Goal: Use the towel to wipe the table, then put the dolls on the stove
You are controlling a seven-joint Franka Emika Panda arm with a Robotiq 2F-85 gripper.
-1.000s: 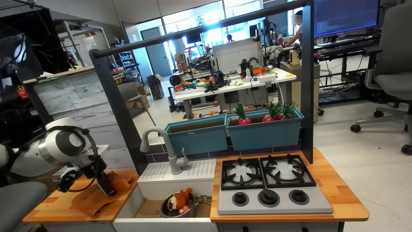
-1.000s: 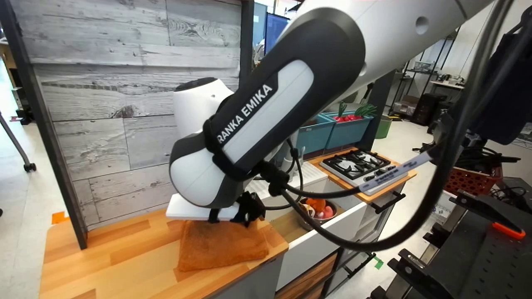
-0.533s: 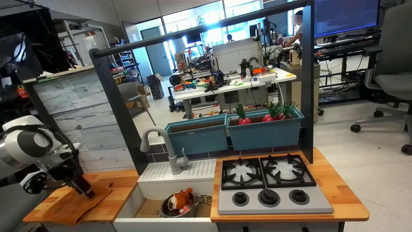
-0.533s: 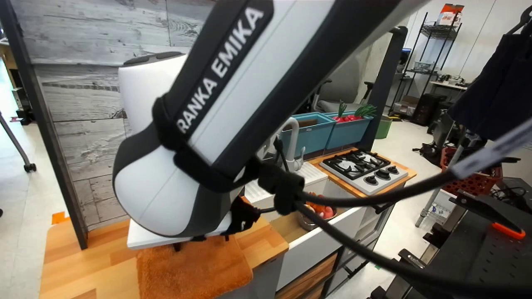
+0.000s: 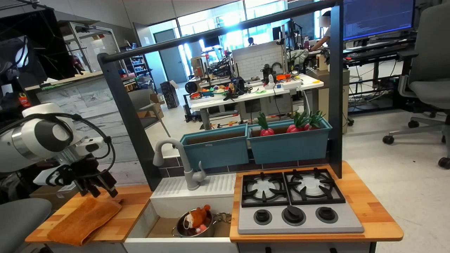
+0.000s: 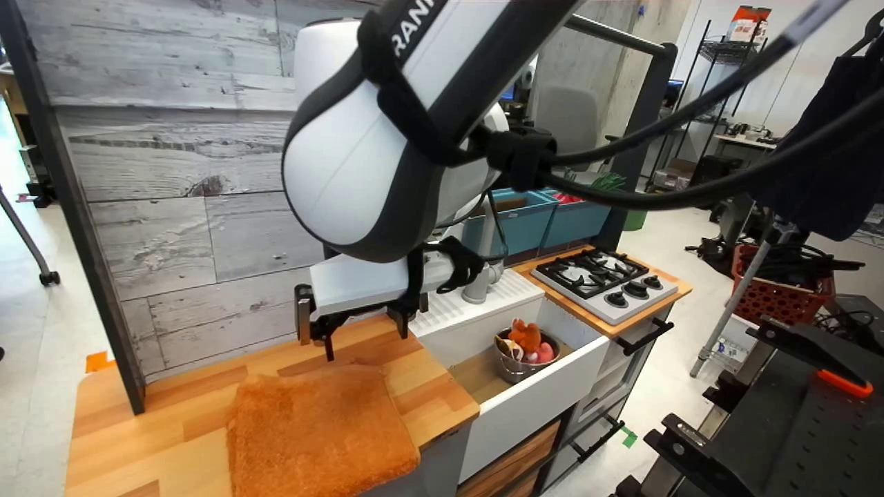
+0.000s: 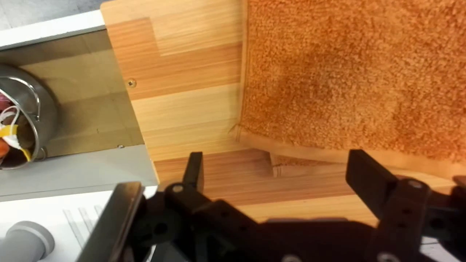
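The orange towel (image 5: 84,219) lies folded and slightly rumpled on the wooden table (image 6: 152,428); its near corner and hem show in the wrist view, where the towel (image 7: 346,80) fills the upper right. Above the towel's back edge hovers my gripper (image 7: 275,156), fingers wide apart with nothing between them. In an exterior view the gripper (image 6: 366,342) hangs clear of the cloth. The dolls (image 5: 198,218), orange, white and pinkish red, sit bunched in a metal pot inside the sink. To the right of the sink the stove (image 5: 302,219) carries black grates and knobs.
The metal pot (image 6: 514,369) stands in the white sink (image 6: 552,376), with a grey faucet (image 5: 182,161) behind it. Teal planters (image 5: 216,151) hang at the back, one holding red radishes. A dark upright post (image 5: 128,123) and a plank wall (image 6: 173,241) border the table.
The towel slid left and toward the front edge in an exterior view, with my fingers down on it. Since then my gripper has risen off it and turned, and the towel stays put.
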